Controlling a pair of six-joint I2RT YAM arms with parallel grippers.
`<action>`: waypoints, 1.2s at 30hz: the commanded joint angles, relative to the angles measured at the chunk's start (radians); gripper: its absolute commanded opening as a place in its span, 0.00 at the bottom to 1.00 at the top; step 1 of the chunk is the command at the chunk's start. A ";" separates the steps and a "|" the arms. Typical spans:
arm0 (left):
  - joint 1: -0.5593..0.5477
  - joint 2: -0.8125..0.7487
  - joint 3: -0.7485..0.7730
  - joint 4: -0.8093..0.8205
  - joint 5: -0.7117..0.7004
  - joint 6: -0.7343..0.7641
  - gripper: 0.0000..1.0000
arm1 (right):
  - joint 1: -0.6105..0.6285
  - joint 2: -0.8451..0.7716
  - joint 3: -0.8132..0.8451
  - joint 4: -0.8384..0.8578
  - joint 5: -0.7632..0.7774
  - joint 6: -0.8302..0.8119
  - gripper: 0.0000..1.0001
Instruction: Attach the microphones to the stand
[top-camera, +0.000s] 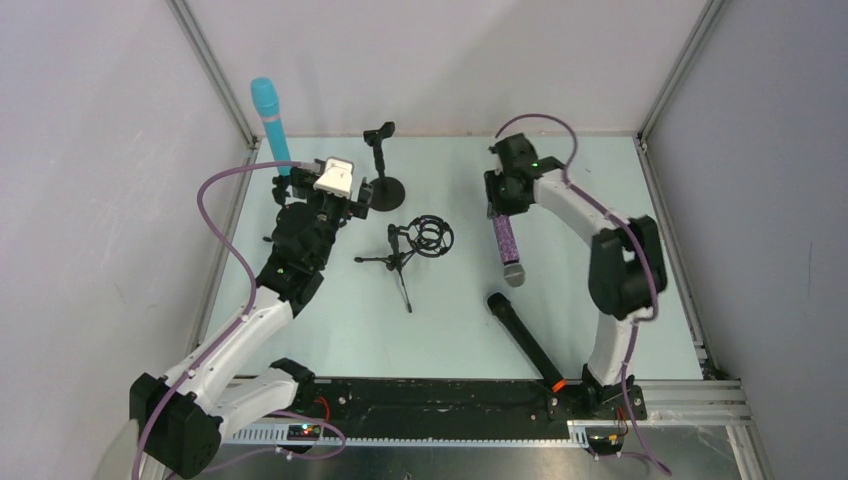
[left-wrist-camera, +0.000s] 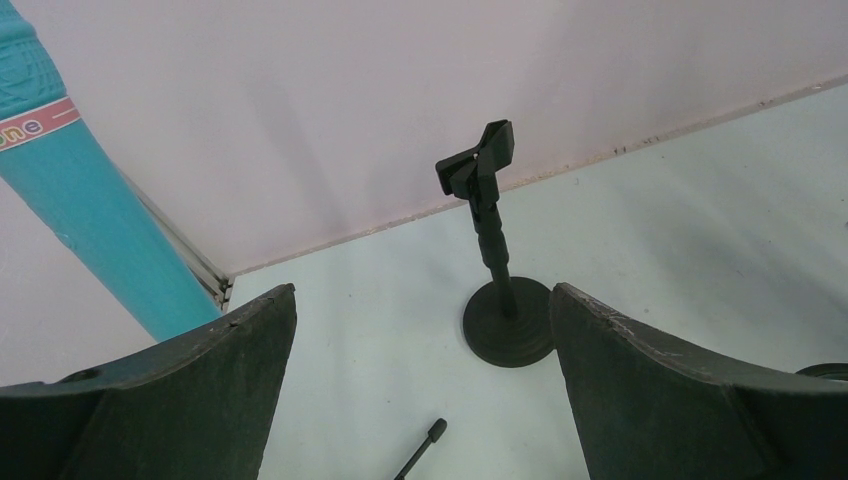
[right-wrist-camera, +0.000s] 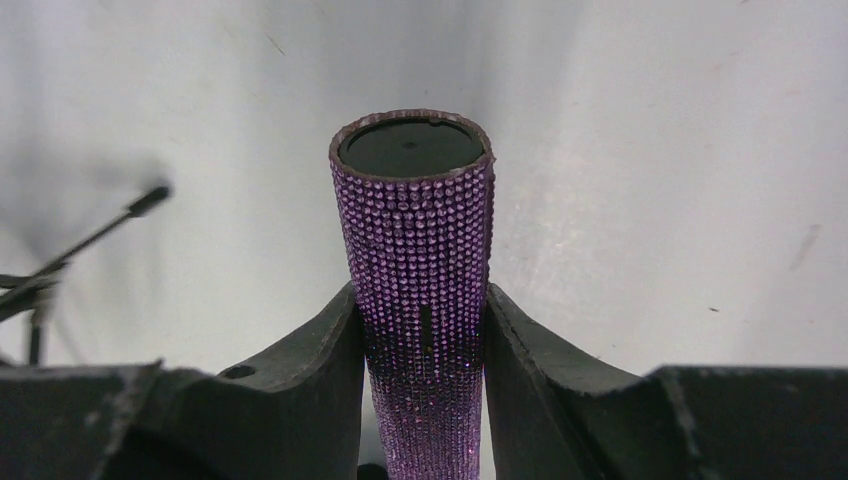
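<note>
the right hand (right-wrist-camera: 420, 295) is clamped on the purple microphone (right-wrist-camera: 415, 230), 1 finger pressed against each side of the glittery handle. from above, this microphone lies lengthwise toward the near edge, with its silver grille (top-camera: 513, 272) nearest the arm bases and its flat tail end under the hand. i cannot tell whether it rests on the worktop (top-camera: 450, 330) or is lifted off it.

the left hand (left-wrist-camera: 422, 300) is spread wide with nothing between its 2 fingers (left-wrist-camera: 200, 400). it hangs near the far left corner and faces the round-base stand (left-wrist-camera: 495, 260), which stands upright with its clip (left-wrist-camera: 478, 160) unfilled at the top.

the blue microphone (top-camera: 268, 120) stands nearly upright in that corner, just beside the left hand and outside its left finger. its lower end is hidden behind the arm, so what carries it is not visible.

the tripod stand (top-camera: 405, 262), with a ring mount (top-camera: 432, 235), sits mid-worktop between the 2 arms and has nothing in it.

the black microphone (top-camera: 522, 335) lies flat and slanted on the worktop near the right arm's base. its orange ring (top-camera: 557, 384) is at the near end.
</note>
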 joint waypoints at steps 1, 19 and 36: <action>0.000 -0.026 -0.002 0.042 0.015 0.016 1.00 | -0.037 -0.246 -0.072 0.174 -0.106 0.050 0.00; -0.003 -0.031 0.000 0.041 0.045 -0.005 1.00 | 0.024 -0.869 -0.500 0.680 -0.337 -0.151 0.00; -0.004 -0.051 0.080 -0.029 0.295 -0.111 1.00 | 0.361 -1.242 -0.832 0.936 -0.467 -0.810 0.00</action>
